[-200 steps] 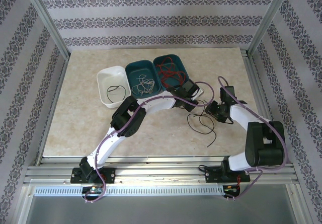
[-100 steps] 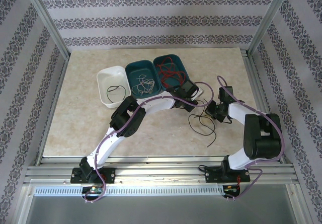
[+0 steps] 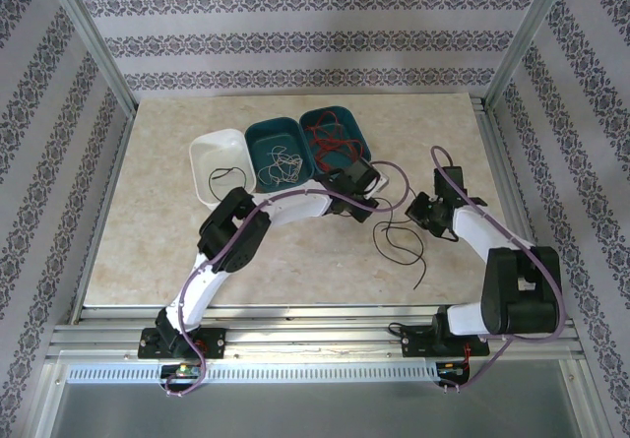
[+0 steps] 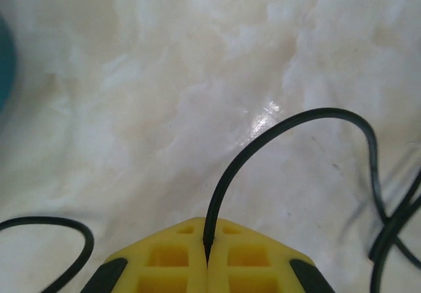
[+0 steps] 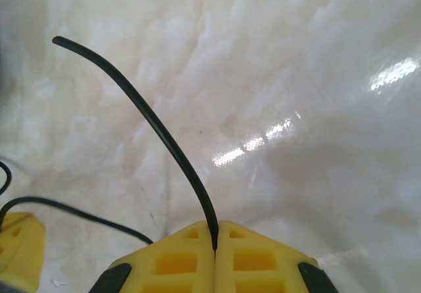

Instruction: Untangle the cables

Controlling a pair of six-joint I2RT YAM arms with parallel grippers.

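1. Because the black cable is thin, light and limp, it is judged to follow the slightest pull and to keep its curl (the arcs lying on the table suggest a little springiness). A hard tug is likely to tighten a knot rather than free it.
2. A pinch across the strand, near an end or just beside a crossing, is judged the best hold, since the smooth jacket may slip between flat pads.
3. The left gripper is seen clamped on the black cable, which rises from the seam of the yellow fingers and arches toward the right of the left wrist frame.
4. The right gripper is likewise pinched tight on a black strand, whose free end lies at the upper left of the right wrist frame.
5. From above, the black loops are spread on the table right of centre, between and below the two grippers. Red cables and white cables are kept in two teal bins, and one black wire in the white bin.
6. Whether one cable or two is held cannot be told. The crossings at the right edge of the left wrist frame are blurred and cut off, and from above both grip points are hidden by the wrists.
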